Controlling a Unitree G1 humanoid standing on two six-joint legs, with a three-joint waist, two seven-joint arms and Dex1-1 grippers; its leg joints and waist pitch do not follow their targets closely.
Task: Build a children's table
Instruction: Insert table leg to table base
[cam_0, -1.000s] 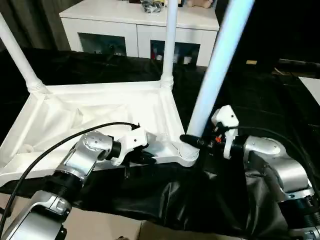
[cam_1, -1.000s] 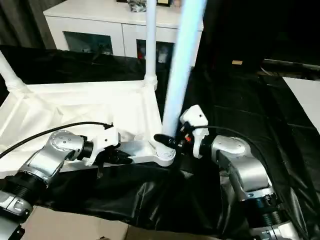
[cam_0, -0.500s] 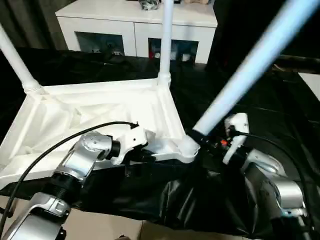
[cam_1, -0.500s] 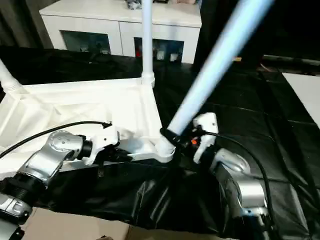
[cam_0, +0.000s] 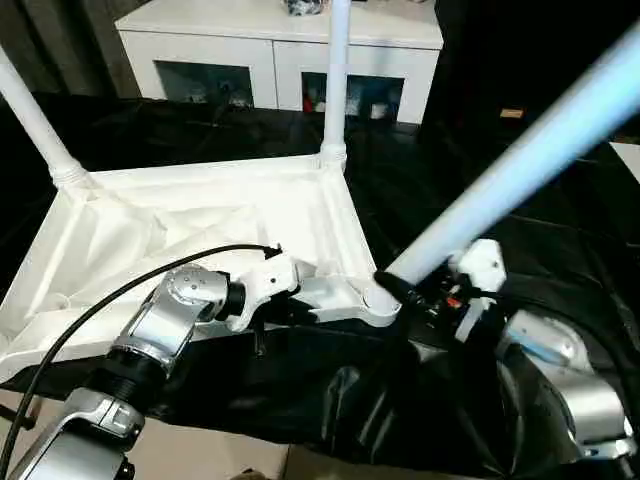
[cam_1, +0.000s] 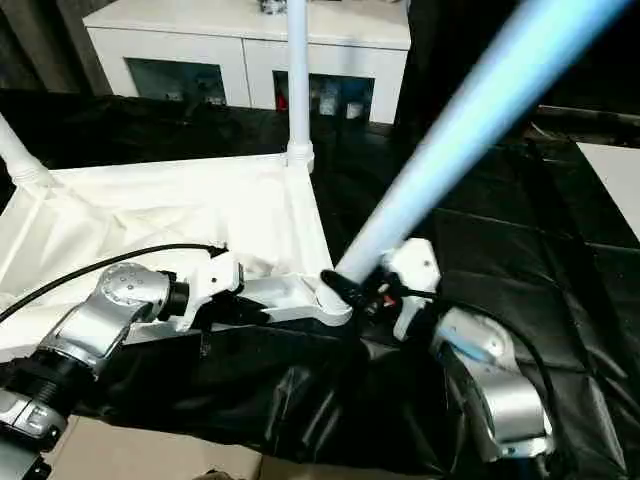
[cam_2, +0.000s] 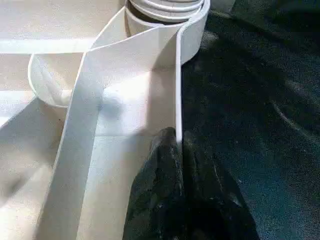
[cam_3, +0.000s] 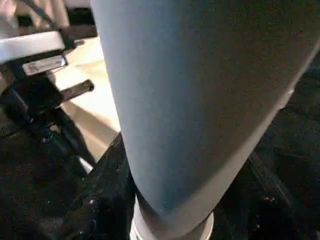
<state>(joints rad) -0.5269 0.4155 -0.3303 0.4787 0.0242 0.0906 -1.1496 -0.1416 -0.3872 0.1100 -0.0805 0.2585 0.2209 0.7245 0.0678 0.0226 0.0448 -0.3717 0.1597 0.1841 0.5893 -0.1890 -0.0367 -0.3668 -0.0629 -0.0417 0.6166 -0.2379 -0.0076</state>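
White plastic rectangular tabletop (cam_0: 190, 225) lies ribbed underside up on the black-draped worktop (cam_0: 480, 180), its near edge by the worktop's front.

Progress: two long white tapered tube legs stand upright in tabletop sockets, one at the far left corner (cam_0: 35, 115), one at the far right corner (cam_0: 337, 70). A third white tube leg (cam_0: 520, 165) has its foot end at the near right round corner socket (cam_0: 380, 300), but looks not yet seated. The near left corner is out of sight, so I cannot tell whether a fourth leg is in. Judged: about half done; third leg to be stood up and pushed home, then the last corner.

Third leg's axis: steeply tilted, running from the near right socket up and away to the robot's right, leaning well off the tabletop.

Left gripper (cam_2: 177, 137): jaws closed, pinching the tabletop's thin near rim just beside that socket. Right gripper (cam_1: 362, 290): jaws clamped round the tilted leg's base, right next to the socket.
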